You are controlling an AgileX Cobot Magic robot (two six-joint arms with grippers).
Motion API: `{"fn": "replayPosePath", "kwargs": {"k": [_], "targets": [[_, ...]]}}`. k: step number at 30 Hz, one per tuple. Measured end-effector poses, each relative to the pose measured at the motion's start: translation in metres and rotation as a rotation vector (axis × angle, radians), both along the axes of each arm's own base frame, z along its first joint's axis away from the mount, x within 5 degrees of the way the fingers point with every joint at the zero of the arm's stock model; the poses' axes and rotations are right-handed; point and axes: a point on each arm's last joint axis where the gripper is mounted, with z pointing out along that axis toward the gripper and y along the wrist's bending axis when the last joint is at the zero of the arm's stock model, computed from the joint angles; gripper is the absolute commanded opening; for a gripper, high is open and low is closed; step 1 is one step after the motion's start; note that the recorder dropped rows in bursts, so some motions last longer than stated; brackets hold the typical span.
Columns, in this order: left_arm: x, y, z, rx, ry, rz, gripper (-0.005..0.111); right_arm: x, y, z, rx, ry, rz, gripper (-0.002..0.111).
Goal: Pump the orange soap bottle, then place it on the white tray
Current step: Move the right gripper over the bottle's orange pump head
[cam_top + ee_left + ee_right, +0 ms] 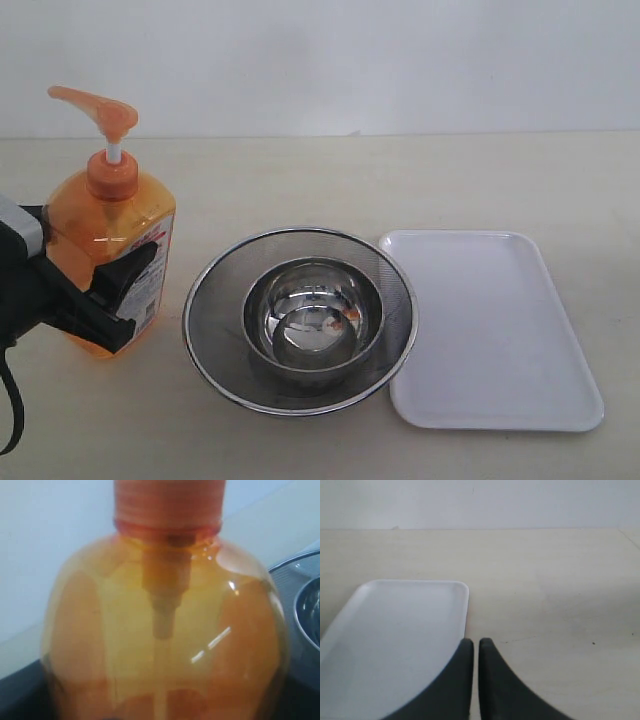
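Observation:
The orange soap bottle stands upright on the table at the far left, its pump head raised on the white stem. My left gripper comes in from the left edge and is closed round the bottle's lower body, one black finger across its label. In the left wrist view the bottle fills the frame and hides the fingers. The white tray lies flat at the right with nothing on it. My right gripper is shut, holds nothing, and hovers by the tray's edge; the exterior view does not show it.
A round steel mesh strainer with a steel bowl inside sits between the bottle and the tray, touching the tray's left rim. The strainer's edge lies close beside the bottle. Bare tabletop runs behind all three.

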Motion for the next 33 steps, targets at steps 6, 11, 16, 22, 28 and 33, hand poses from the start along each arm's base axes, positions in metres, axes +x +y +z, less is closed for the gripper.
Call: {"fn": "replayPosePath", "kwargs": {"k": [6,11,16,22,28,33], "targets": [[0.0,0.0,0.0,-0.003,0.002,0.001,0.005,0.002,0.0,0.01,0.008,-0.113,-0.003,0.001],[0.0,0.0,0.0,-0.003,0.002,0.001,0.005,0.003,0.001,0.019,0.279,-0.198,-0.027,0.001],[0.0,0.0,0.0,-0.003,0.002,0.001,0.005,0.003,0.001,0.026,0.575,-0.251,-0.054,0.001],[0.0,-0.001,0.0,-0.002,0.0,-0.005,0.005,-0.002,0.003,0.051,0.613,-0.297,0.0,0.001],[0.0,-0.001,0.0,-0.001,0.0,-0.007,0.005,-0.011,0.01,0.13,0.563,-0.398,0.193,0.001],[0.0,-0.001,0.0,0.0,0.0,-0.009,0.005,0.021,0.032,0.158,0.537,-0.264,0.35,0.001]]}}
